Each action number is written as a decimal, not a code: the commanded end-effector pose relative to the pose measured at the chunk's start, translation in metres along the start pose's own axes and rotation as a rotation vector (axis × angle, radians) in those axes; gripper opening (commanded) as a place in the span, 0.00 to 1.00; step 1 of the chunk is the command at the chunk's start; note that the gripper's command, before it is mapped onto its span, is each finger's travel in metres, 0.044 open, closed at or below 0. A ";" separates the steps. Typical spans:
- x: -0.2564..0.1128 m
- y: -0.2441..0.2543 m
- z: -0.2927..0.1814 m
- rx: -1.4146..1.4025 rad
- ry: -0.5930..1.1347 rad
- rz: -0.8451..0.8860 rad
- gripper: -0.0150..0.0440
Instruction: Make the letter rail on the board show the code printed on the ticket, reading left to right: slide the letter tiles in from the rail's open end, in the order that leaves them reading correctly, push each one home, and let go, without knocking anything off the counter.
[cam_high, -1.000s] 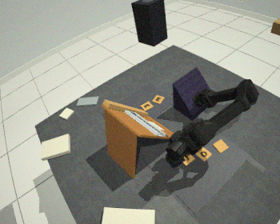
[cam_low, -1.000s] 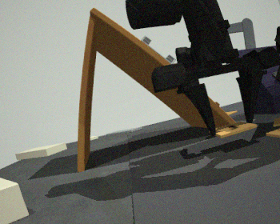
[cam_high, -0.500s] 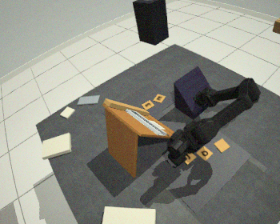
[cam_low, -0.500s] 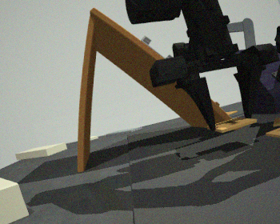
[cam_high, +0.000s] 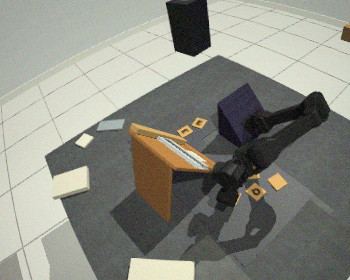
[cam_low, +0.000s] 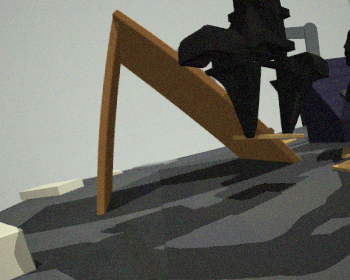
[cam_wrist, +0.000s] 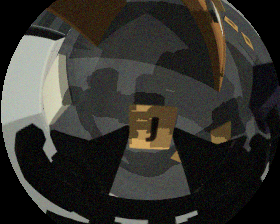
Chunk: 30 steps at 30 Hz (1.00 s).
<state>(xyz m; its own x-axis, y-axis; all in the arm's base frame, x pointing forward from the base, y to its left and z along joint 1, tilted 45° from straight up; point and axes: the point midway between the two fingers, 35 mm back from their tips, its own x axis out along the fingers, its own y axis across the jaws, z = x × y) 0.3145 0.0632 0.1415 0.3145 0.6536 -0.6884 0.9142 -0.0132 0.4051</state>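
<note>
The orange-brown sloped board (cam_high: 152, 187) (cam_low: 170, 85) (cam_wrist: 212, 47) carries pale rail strips (cam_high: 175, 150) on its face. The ticket's code cannot be read here. My gripper (cam_high: 229, 198) (cam_low: 269, 134) (cam_wrist: 151, 130) is shut on the J tile (cam_low: 272, 136) (cam_wrist: 139, 136) and holds it level by its edges, just above the mat beside the board's low end. A tile with a ring-like letter (cam_high: 263, 192) and a tile with no visible letter (cam_high: 277, 182) lie nearby. Another tile (cam_high: 255, 176) is partly hidden by the arm. Two lettered tiles (cam_high: 180, 134) (cam_high: 195, 125) lie beyond the board.
A dark purple wedge (cam_high: 235, 115) (cam_low: 325, 107) stands by the arm. Cream blocks (cam_high: 71, 182) (cam_high: 161, 270) (cam_low: 52, 189), a small cream piece (cam_high: 84, 140) and a pale blue sheet (cam_high: 111, 125) lie around the board. A black box (cam_high: 189, 27) stands farther back.
</note>
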 end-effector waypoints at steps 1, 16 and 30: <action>-0.007 0.002 0.002 -0.104 -0.023 0.050 0.25; -0.039 0.014 0.012 -0.545 -0.173 0.250 0.25; -0.073 0.022 0.018 -0.946 -0.391 0.387 0.25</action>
<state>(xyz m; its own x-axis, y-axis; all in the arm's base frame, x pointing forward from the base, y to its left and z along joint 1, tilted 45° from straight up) 0.3182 0.0058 0.1863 0.7224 0.4644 -0.5123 0.2794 0.4816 0.8306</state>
